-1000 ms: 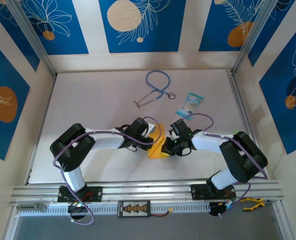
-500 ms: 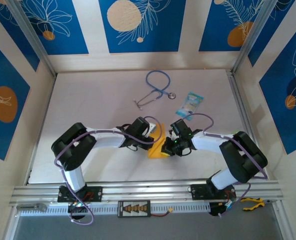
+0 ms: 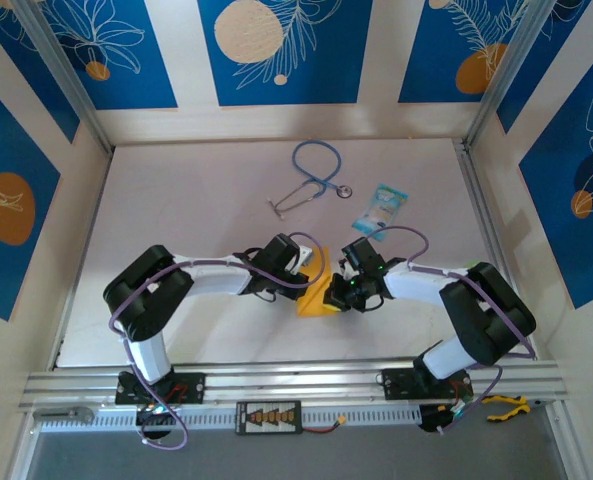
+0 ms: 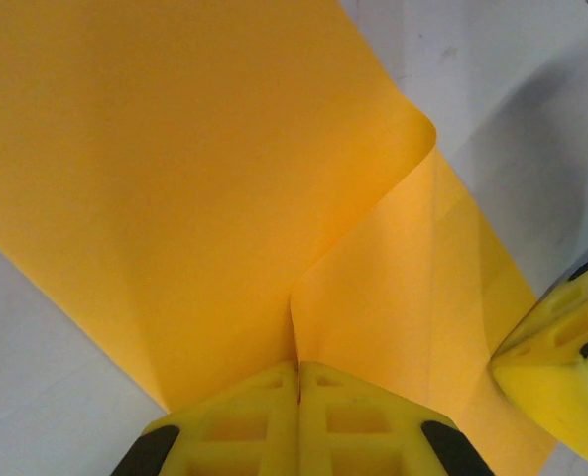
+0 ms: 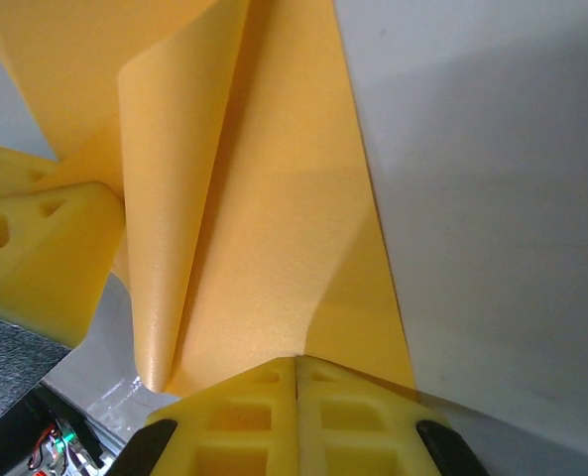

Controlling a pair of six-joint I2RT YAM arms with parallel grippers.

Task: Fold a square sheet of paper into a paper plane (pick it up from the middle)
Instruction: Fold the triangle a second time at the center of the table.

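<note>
The square sheet of paper (image 3: 315, 293), orange-yellow and partly folded, is held just above the table near the front centre, between both grippers. My left gripper (image 3: 304, 275) is shut on its creased edge; in the left wrist view the paper (image 4: 175, 178) rises from between the closed left gripper (image 4: 298, 371), one layer curling over. My right gripper (image 3: 339, 292) is shut on the opposite edge; in the right wrist view the paper (image 5: 264, 218) fans out from the closed right gripper (image 5: 296, 363), with a rolled flap at the left. A finished paper plane is out of view.
A blue stethoscope (image 3: 314, 175) lies at the back of the white table (image 3: 176, 200), and a light-blue printed packet (image 3: 381, 208) lies to its right. Panel walls enclose the table on three sides. A metal rail (image 3: 296, 380) runs along the front edge.
The left arm's elbow has crept slightly to the right. Both grippers stay shut on the paper at the same spot.
</note>
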